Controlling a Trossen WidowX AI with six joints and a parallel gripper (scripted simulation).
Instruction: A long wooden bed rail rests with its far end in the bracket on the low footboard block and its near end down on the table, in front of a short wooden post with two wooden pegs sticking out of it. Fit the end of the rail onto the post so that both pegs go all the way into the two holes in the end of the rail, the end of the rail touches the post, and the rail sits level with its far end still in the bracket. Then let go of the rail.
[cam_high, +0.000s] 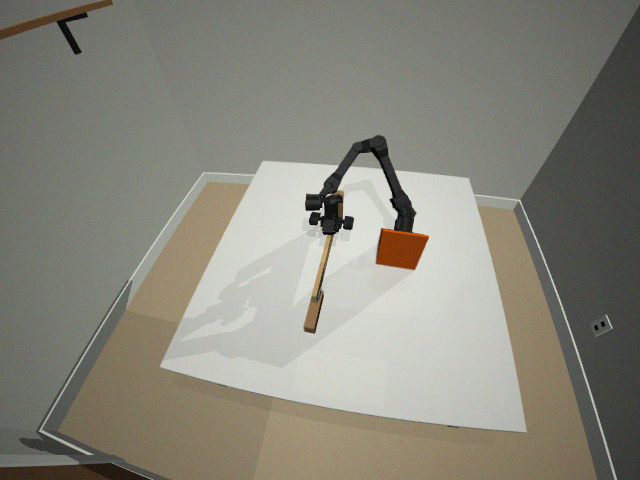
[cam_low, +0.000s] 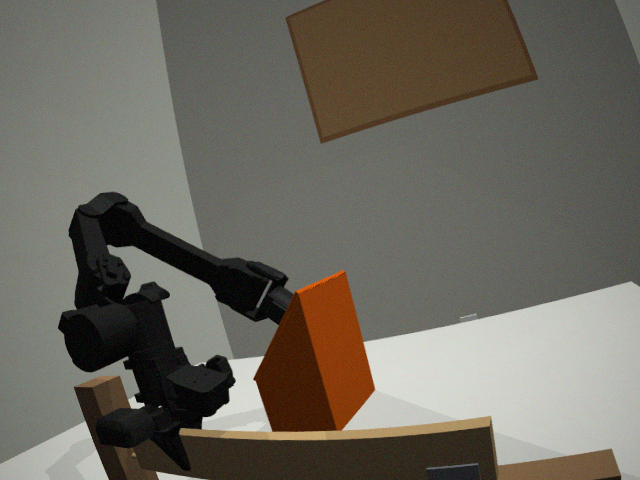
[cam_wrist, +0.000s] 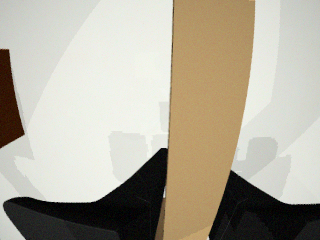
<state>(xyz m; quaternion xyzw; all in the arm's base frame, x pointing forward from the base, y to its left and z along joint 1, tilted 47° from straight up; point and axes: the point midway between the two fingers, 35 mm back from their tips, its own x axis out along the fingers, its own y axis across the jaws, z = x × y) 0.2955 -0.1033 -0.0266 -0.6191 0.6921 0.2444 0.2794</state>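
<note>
The long pale wooden rail (cam_high: 323, 266) (cam_low: 336, 452) (cam_wrist: 210, 90) runs from the post to the footboard block (cam_high: 312, 316) (cam_low: 560, 465). Its far end is at the dark bracket (cam_high: 320, 296) (cam_low: 453, 472); seating depth cannot be told. My gripper (cam_high: 330, 233) (cam_low: 178, 454) (cam_wrist: 182, 155) is shut on the rail near its post end. That end is held up beside the brown upright post (cam_high: 340, 206) (cam_low: 98, 400) and looks roughly level. A small pale peg (cam_low: 133, 455) shows in a narrow gap between post and rail end. The second peg and the holes are hidden.
A large orange block (cam_high: 402, 249) (cam_low: 336, 351) stands right of the rail in the top view, by the arm's base, and shows as a dark piece (cam_wrist: 7, 100) at the wrist view's left edge. The arm arches over behind the rail. A white table (cam_high: 423, 361) lies beneath everything.
</note>
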